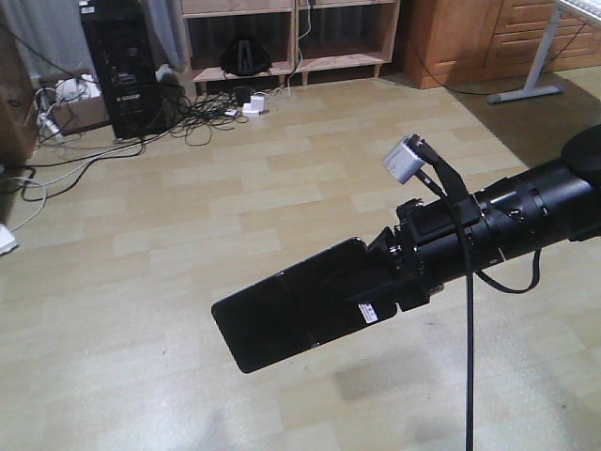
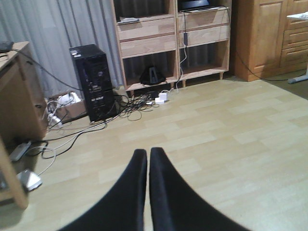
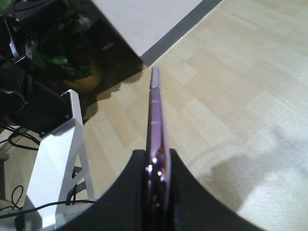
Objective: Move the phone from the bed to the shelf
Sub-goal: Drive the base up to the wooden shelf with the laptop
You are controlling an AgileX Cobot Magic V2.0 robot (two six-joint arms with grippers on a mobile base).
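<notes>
Right tool grasps the phone by one end; the free length ahead could strike the shelf and slip.

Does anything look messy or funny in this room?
Yes. A tangle of cables sprawls over the floor between the black computer tower and the shelf. Also, the right gripper pinches the phone by one end only, so most of it sticks out in the air.
</notes>
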